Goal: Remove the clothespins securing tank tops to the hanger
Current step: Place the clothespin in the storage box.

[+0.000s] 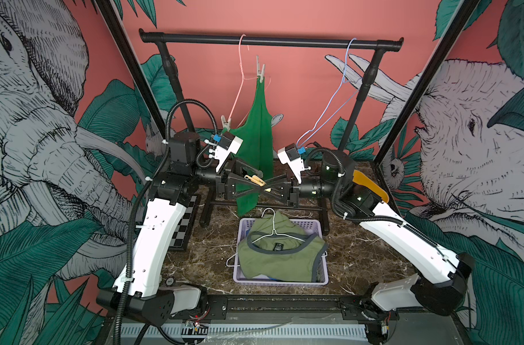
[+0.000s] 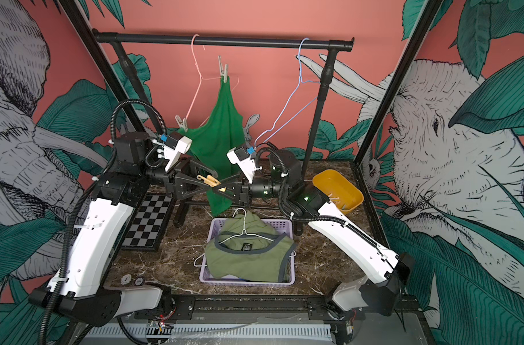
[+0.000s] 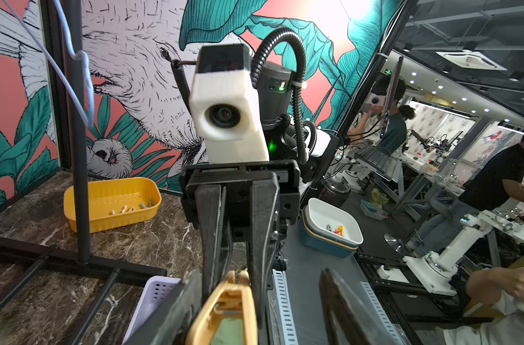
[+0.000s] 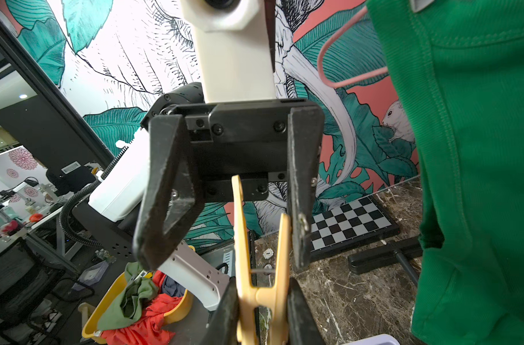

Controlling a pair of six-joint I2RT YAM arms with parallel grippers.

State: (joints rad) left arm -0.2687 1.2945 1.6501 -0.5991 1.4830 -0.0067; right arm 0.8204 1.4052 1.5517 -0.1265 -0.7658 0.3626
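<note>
**Right claw** (image 4: 262, 313): closed on the tan clothespin (image 4: 260, 295), gripping it at the hinge end. The pin's two legs point towards the other claw.

**Left claw** (image 4: 225, 264): open, facing the right claw tip to tip over the middle of the table (image 1: 201, 263). Its fingers (image 4: 165, 194) stand wide on either side of the pin's legs. One leg lies against a finger and the other is clear.

**Green tank top** (image 1: 254, 134): hangs just behind the two claws on a pink hanger (image 1: 240, 74). It is pinned there by two pale clothespins, one high (image 1: 260, 71) and one low on the hanger's arm (image 1: 226, 122).

**Rail** (image 1: 269, 41): black, carrying the pink hanger and a blue hanger (image 1: 329, 113).

**Basket** (image 1: 323, 277): lilac, on the table below the claws. It holds an olive tank top (image 1: 281, 254) with a white hanger (image 1: 272, 233) lying on it.

**Yellow tub** (image 2: 350, 191): on the table beside the right arm, with loose clothespins (image 3: 129, 207) inside.

**Checkerboard** (image 2: 147, 221): flat on the table beside the left arm.
</note>
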